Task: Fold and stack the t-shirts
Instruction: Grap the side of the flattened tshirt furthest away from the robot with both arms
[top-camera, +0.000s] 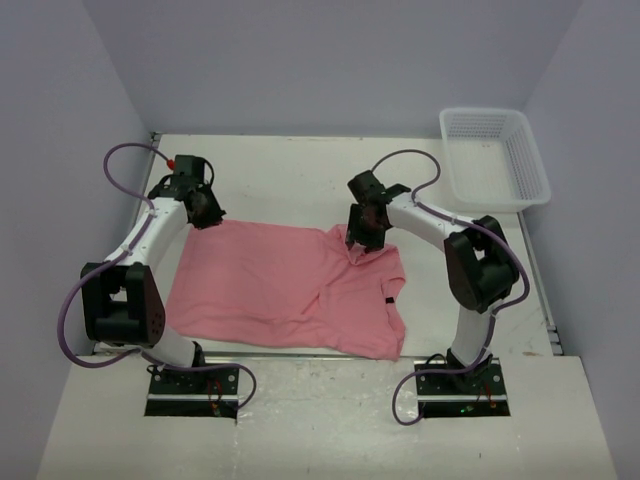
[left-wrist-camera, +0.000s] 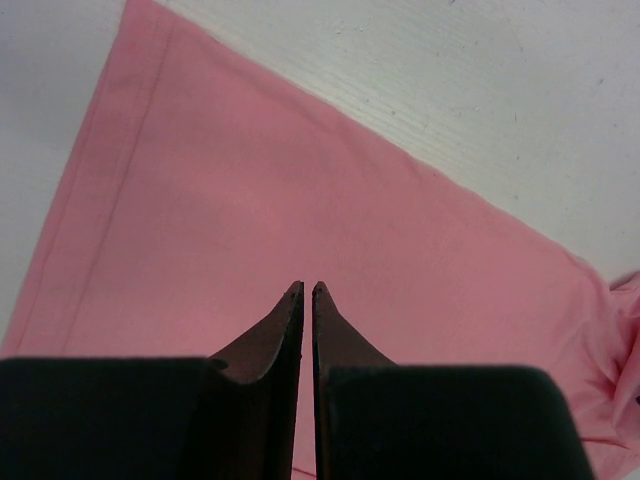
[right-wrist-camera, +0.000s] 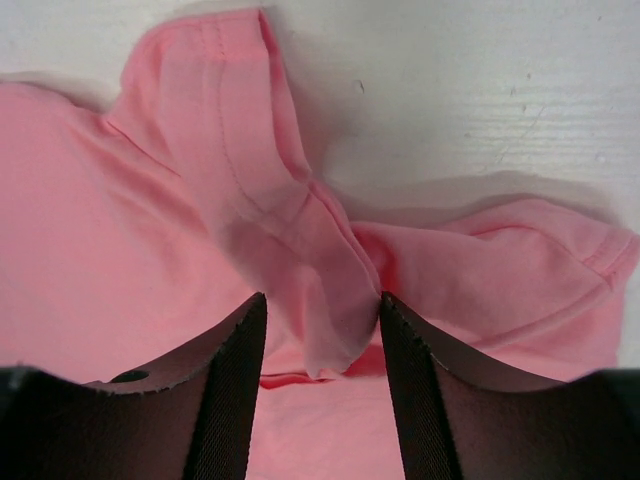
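Presently: one t-shirt (top-camera: 270, 285) was laid spread on the table (top-camera: 300, 170), no neat fold made and stacking not begun. Left gripper (top-camera: 207, 214) was closed empty at its far corner. Right gripper (top-camera: 358, 246) was parted around a sleeve ridge.

My right fingers (right-wrist-camera: 232, 400) are covering the lower end of the t-shirt (right-wrist-camera: 120, 260) fold sitting between them, so no clue where it's ending. My left fingers (left-wrist-camera: 272, 340) are blocking the cloth beneath them, and I can see nothing's pinched in that slit.
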